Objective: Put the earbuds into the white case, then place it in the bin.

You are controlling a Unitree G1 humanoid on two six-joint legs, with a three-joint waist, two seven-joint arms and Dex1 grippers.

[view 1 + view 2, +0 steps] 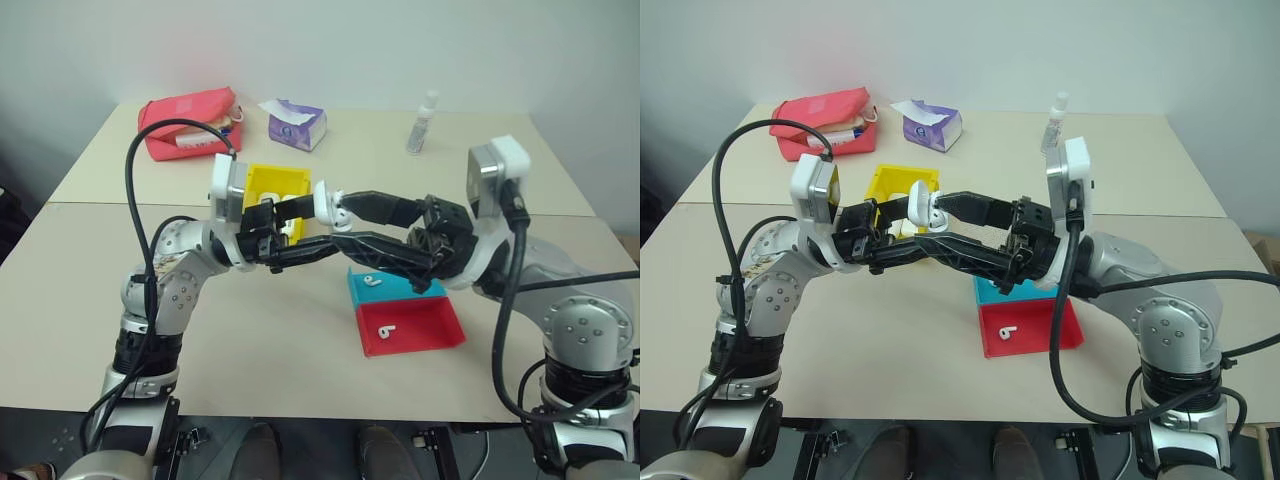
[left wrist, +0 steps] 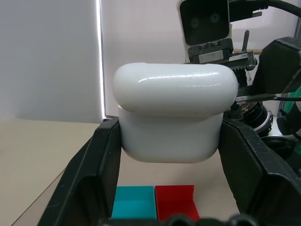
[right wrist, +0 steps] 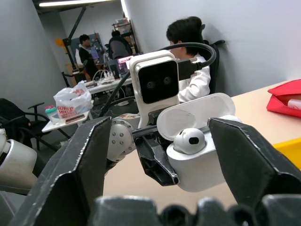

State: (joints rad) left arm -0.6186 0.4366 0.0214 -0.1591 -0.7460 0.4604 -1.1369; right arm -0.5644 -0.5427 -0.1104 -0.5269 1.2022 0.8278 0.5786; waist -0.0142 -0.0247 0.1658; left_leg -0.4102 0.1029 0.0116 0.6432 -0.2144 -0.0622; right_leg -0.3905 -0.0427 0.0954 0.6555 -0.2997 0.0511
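Glossy white case (image 2: pixel 171 122), rounded, lid up, clamped in left pincer (image 2: pixel 169 141); right pincer (image 3: pixel 160 155) spread wide.

Two pale beige tabletops butt together along a seam to form the surface (image 1: pixel 300 340), and a plain white wall (image 1: pixel 330 50) rises just past its far edge. Beyond one side edge the room opens into a workspace with grey walls, where people (image 3: pixel 190 70) sit at a cluttered desk (image 3: pixel 101 85) under a ceiling strip light (image 3: pixel 77 3), near a dark chair (image 3: pixel 19 115).
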